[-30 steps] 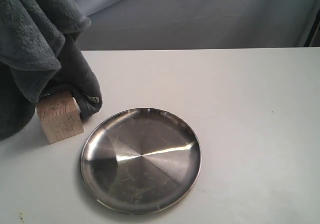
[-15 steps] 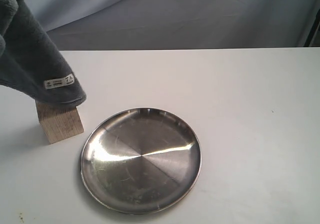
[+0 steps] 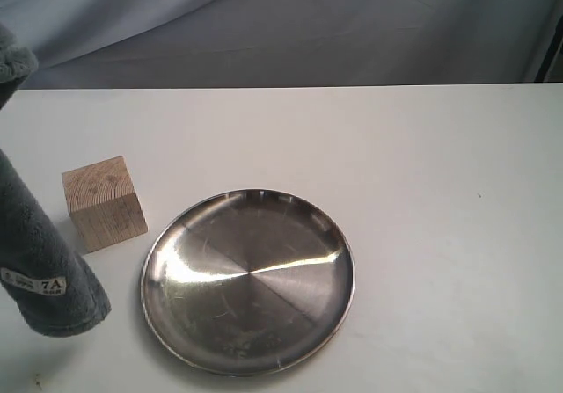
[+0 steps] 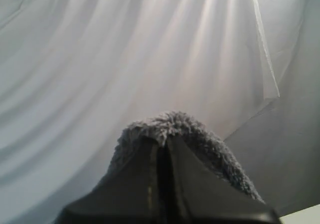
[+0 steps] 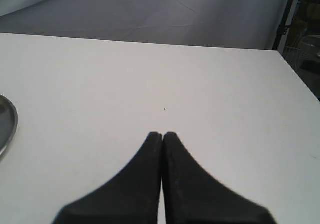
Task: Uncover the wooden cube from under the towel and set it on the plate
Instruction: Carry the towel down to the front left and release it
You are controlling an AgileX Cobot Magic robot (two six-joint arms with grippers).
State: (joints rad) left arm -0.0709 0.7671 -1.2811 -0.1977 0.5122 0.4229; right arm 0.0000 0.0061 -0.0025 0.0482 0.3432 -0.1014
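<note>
Far left: towel [image 3: 44,270], hanging in a thick soft fold, lower end with its white tag [image 3: 35,284] close to the table [image 3: 422,164]; whether touching it, impossible to tell. Pinched at the top by the left gripper [image 4: 161,144], jaws pressed together on a tuft of plush in the left wrist view, no gap to be seen.

Just right of the towel and apart from it: cube [image 3: 104,201], fully uncovered, sitting flat and upright on the table, top and one side face showing grain. Near the plate [image 3: 248,280] but not touching its rim. Probably light for its bulk, rigid, dry, not slippery; no fear of crushing. Best taken across two opposite side faces around mid-height, square to them so as not to twist out; calls for a wide spread of the jaws.

Next right: the plate itself, bare, shiny, shallow-rimmed. Likely slick, so a gentle set-down near the middle rather than a drop.

Farther right: open table. Last, right gripper [image 5: 162,136], jaws closed tip to tip on nothing, low over the table, plate rim just at the edge of its wrist view.
</note>
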